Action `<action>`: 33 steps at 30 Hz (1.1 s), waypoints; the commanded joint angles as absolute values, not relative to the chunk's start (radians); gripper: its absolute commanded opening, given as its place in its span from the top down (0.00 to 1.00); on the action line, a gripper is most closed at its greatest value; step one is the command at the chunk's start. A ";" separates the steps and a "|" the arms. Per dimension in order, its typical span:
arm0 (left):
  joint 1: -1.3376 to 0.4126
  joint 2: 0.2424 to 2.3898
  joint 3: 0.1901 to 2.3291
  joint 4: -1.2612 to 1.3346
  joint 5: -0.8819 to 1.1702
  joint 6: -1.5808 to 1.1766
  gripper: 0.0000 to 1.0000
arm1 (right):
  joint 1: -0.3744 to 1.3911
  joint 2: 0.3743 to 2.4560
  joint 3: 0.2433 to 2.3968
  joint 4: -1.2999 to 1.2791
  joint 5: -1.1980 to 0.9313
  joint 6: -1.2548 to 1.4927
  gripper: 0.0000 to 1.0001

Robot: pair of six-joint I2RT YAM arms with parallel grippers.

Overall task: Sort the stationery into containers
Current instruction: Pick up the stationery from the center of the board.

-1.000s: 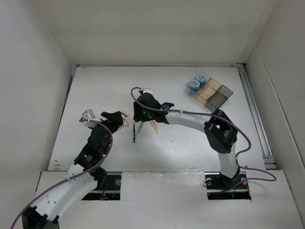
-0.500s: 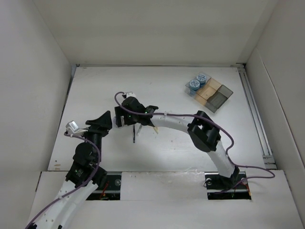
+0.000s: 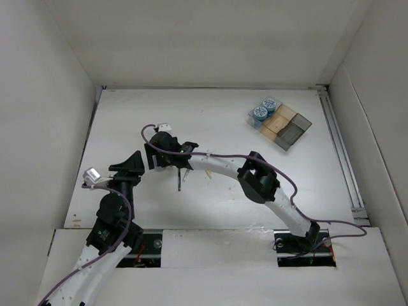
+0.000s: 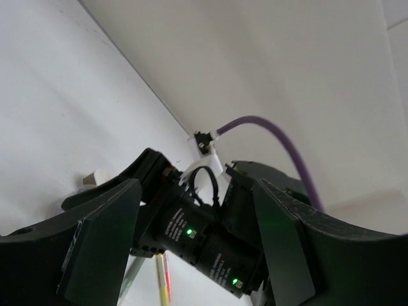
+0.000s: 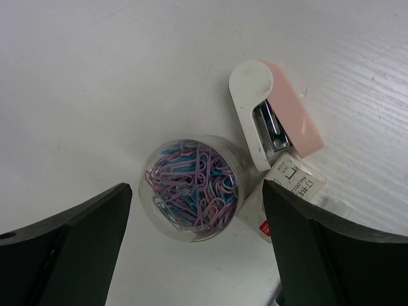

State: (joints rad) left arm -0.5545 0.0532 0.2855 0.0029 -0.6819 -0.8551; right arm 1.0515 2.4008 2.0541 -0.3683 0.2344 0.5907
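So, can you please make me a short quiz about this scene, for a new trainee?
1. True or false: the right claw is shut on the stapler.
2. What stands beside the stapler? A) paper clip jar B) scissors C) eraser
3. How many blue rolls are in the tray?
Key: 1 false; 2 A; 3 two.

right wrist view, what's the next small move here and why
Probably lower the right arm straight down and close on the tub of paper clips. Its jaws stand wide open on either side of the tub with nothing held, so it looks lined up. Stay centred, since the stapler lies close beside the tub.
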 commanded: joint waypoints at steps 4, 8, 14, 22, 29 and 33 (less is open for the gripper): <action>-0.552 -0.003 0.290 -0.011 -0.738 -0.899 0.32 | 1.080 2.427 2.135 -0.420 0.282 0.577 0.17; -0.552 -0.003 0.290 -0.020 -0.738 -0.899 0.32 | 1.089 2.425 2.134 -0.407 0.291 0.577 0.30; -0.552 -0.003 0.290 -0.020 -0.729 -0.899 0.32 | 1.098 2.359 2.102 -0.339 0.281 0.586 0.49; -0.552 0.006 0.290 -0.020 -0.719 -0.865 0.32 | 1.089 2.148 1.979 -0.267 0.354 0.604 0.51; -0.552 0.190 0.314 0.047 -0.623 -0.821 0.32 | 0.911 1.958 1.823 -0.267 0.419 0.627 0.51; -0.552 0.369 0.339 0.119 -0.516 -0.770 0.32 | 0.734 1.830 1.671 -0.267 0.471 0.685 0.51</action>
State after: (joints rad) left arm -0.5545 0.2832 0.2913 0.0368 -0.6079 -0.8272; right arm 0.8642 1.9114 1.7508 -0.3000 0.3759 0.6281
